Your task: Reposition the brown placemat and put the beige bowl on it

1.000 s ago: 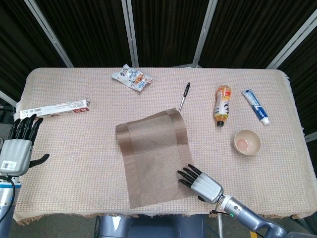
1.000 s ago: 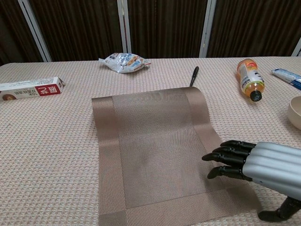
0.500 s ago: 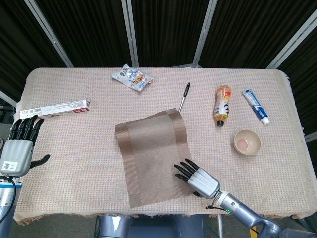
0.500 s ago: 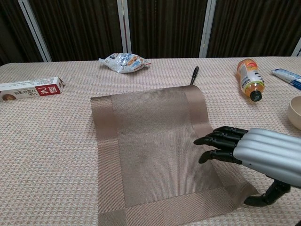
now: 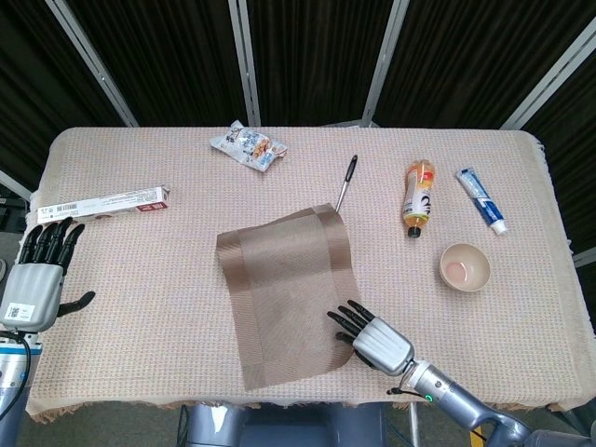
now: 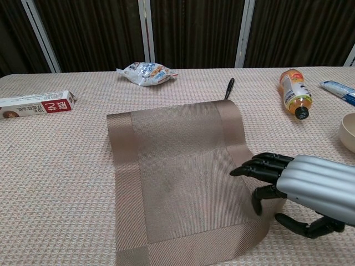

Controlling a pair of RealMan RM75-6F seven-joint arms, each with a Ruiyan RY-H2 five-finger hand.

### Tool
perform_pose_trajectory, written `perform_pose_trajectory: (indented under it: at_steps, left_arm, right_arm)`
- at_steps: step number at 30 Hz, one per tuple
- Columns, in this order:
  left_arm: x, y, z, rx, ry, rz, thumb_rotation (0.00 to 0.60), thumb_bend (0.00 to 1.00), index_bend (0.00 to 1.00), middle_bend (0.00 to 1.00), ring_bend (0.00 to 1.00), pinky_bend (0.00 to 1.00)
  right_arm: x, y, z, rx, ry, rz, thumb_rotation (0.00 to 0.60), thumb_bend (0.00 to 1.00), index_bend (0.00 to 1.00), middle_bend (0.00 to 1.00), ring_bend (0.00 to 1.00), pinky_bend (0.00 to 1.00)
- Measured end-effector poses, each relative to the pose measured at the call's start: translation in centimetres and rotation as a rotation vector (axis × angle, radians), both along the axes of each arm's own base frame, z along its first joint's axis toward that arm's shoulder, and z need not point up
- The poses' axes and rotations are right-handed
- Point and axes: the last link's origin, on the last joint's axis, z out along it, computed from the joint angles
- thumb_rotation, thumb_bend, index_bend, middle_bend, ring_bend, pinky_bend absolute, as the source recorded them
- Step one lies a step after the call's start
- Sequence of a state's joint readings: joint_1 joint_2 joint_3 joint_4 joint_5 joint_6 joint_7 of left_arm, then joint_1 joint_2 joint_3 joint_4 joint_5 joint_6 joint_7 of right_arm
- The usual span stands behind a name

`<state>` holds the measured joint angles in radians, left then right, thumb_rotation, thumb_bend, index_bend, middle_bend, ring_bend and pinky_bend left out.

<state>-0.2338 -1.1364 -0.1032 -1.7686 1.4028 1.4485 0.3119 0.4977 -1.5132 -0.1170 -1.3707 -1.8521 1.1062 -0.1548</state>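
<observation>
The brown placemat (image 5: pixel 284 289) (image 6: pixel 177 166) lies skewed on the middle of the table, its far right corner beside a pen. My right hand (image 5: pixel 368 335) (image 6: pixel 299 185) is at the mat's near right corner. Its fingers curl down onto the mat's right edge with the thumb below, and the corner bunches up under the hand, so it pinches the mat. The beige bowl (image 5: pixel 465 267) (image 6: pixel 349 132) stands empty on the cloth to the right, apart from the mat. My left hand (image 5: pixel 37 275) hovers at the table's left edge with fingers spread, holding nothing.
A black pen (image 5: pixel 346 182) (image 6: pixel 228 88) lies just behind the mat. An orange drink bottle (image 5: pixel 418 197) (image 6: pixel 294 93) and a toothpaste tube (image 5: pixel 481 199) lie at the right rear. A snack packet (image 5: pixel 248 146) lies at the back, a long box (image 5: pixel 102 202) at the left.
My right hand slid left onto the mat's near right corner, then curled its fingers and thumb around the edge; the corner now bunches under it. The left hand barely moved.
</observation>
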Motion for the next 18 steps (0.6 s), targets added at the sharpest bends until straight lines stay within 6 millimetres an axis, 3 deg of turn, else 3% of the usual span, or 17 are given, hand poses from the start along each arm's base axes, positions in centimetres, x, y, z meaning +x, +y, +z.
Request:
perform_pose_trajectory:
  at_steps: [10, 18]
  left_arm:
    - [0.1, -0.2, -0.2, -0.006, 0.000, -0.003, 0.600, 0.00, 0.00, 0.00, 0.00, 0.00]
    - [0.2, -0.3, -0.2, -0.009, -0.001, -0.004, 0.600, 0.00, 0.00, 0.00, 0.00, 0.00]
  right_arm:
    - [-0.7, 0.8, 0.7, -0.006, -0.030, 0.021, 0.600, 0.51, 0.80, 0.10, 0.00, 0.00]
    - [-1.7, 2.1, 2.8, -0.012, -0.041, 0.067, 0.600, 0.51, 0.79, 0.13, 0.00, 0.00]
